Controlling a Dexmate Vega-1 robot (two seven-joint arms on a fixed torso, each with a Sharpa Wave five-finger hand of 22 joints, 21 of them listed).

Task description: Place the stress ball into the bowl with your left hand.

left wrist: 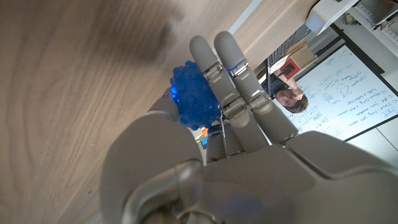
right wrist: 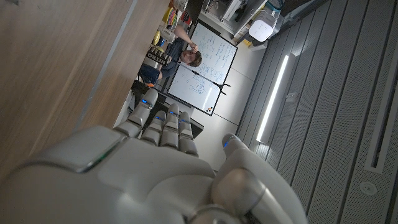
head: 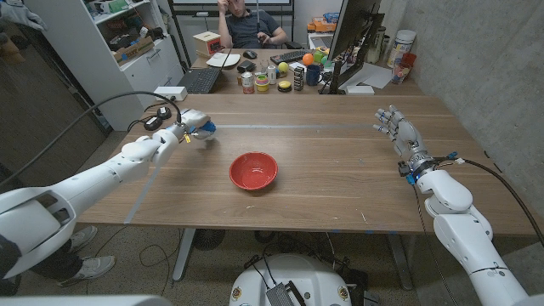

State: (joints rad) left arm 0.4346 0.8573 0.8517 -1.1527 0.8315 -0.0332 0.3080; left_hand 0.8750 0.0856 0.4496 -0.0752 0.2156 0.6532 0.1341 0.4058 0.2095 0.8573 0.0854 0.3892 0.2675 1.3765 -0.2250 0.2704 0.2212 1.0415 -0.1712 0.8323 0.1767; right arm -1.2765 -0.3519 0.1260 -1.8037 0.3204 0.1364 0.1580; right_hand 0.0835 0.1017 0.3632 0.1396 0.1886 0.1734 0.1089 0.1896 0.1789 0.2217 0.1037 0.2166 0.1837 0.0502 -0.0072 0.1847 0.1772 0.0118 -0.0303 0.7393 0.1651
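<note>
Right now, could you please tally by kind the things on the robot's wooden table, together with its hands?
Stress balls: 1, blue and knobbly, held in the left hand.
Bowls: 1, red bowl, with nothing in it.
Robot hands: 2, the left hand and the right hand, its fingers spread, holding nothing.
Black round devices: 2, at the table's left edge.
Total: 6.

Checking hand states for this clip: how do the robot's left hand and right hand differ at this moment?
The left hand holds the blue knobbly stress ball in its fingers; the right hand holds nothing, its fingers spread. The left hand is to the left of the red bowl, beyond its far rim, and nearer to it; the right hand waits by the table's right edge. Both are grey-white and over the wooden table.
</note>
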